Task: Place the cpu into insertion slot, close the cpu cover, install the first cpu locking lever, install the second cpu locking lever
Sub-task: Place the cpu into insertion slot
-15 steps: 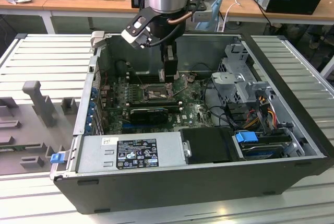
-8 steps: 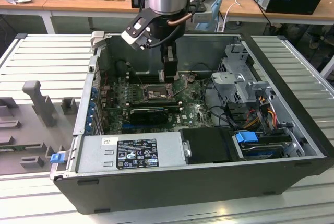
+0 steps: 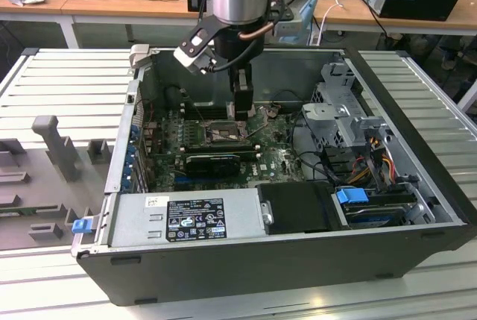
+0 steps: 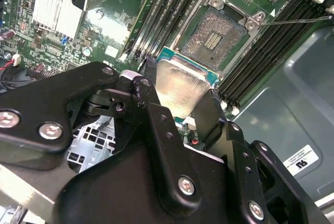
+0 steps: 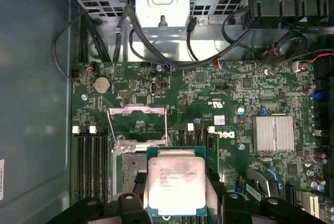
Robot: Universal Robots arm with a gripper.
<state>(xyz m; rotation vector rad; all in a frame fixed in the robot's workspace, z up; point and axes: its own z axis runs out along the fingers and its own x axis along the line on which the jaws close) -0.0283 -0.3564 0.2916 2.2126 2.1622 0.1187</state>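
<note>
My black gripper (image 4: pixel 180 98) was clenched on the small, square, silvery-beige-topped cpu (image 5: pixel 175 182), held above the board near the exposed socket (image 4: pixel 216 36), not seated. The thin dark-grey metal cpu cover (image 5: pixel 135 110) stood raised open.

The cpu (image 5: pixel 175 179), a small square chip with a pale silvery top, sits flat above the socket (image 5: pixel 128 164), not seated. The cpu cover (image 5: pixel 136 110), a thin windowed metal frame, stands swung open at the socket's edge.

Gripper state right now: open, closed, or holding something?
The gripper is shut on the cpu; the insertion slot is empty.
</note>
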